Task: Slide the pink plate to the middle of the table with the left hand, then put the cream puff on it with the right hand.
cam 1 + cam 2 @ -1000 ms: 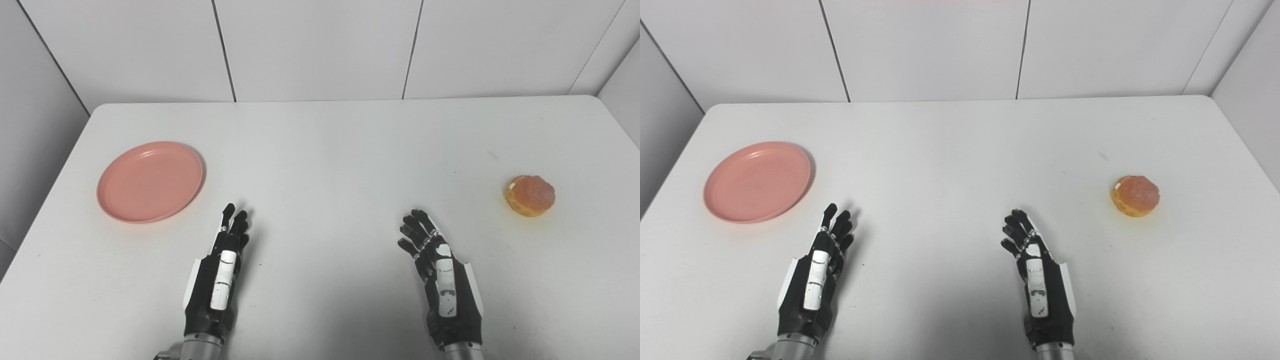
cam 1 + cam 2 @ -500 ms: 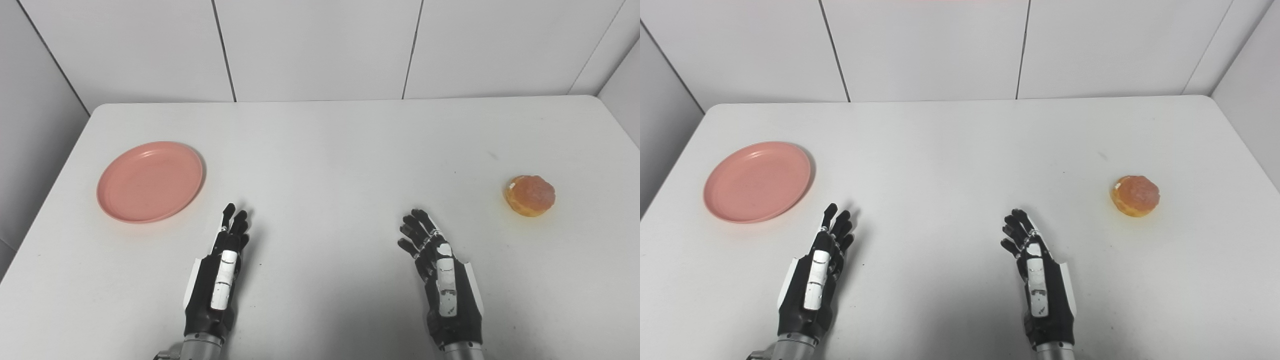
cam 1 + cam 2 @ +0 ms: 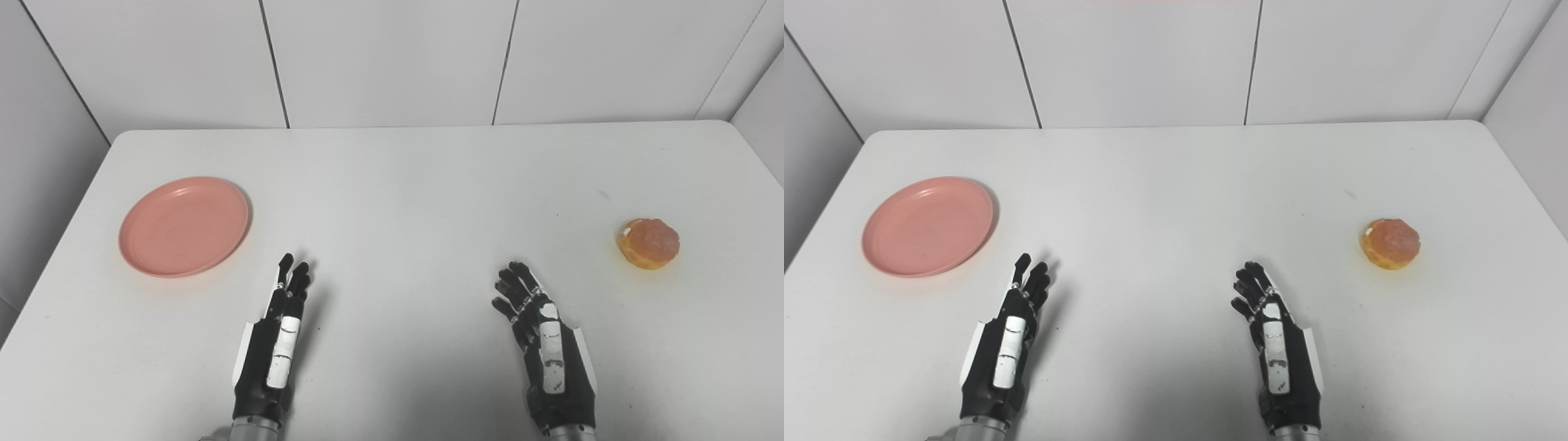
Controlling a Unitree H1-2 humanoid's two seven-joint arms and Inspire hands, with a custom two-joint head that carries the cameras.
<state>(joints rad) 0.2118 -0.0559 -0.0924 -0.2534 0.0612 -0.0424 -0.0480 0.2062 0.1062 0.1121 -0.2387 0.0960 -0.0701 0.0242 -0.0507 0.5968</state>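
Item 1. Wide white rectangular table (image 3: 392,184), matte top, grey panelled walls behind. The whole scene sits slightly lower in both views than half a second ago; the table's far edge drops with everything on it, so this reads as a camera shift, not a move of the objects.

Item 2. Round, shallow pink plastic plate (image 3: 184,226), empty, flat on the table's left side, well apart from the middle. Not yet slid.

Item 3. Black-and-white robotic left hand (image 3: 277,343), near the front edge, fingers extended and held close together, holding nothing. Compared with a second ago it has barely shifted, a touch toward the centre; it is near the plate's near-right rim, not touching.

Item 4. Black-and-white robotic right hand (image 3: 545,343), fingers loosely curled and apart, empty, waiting; essentially unchanged.

Item 5. Small round golden-brown cream puff (image 3: 648,243), on the table's right side, well apart from the right hand.

Assessment: no task step begun; the left hand's reach to the plate comes first.
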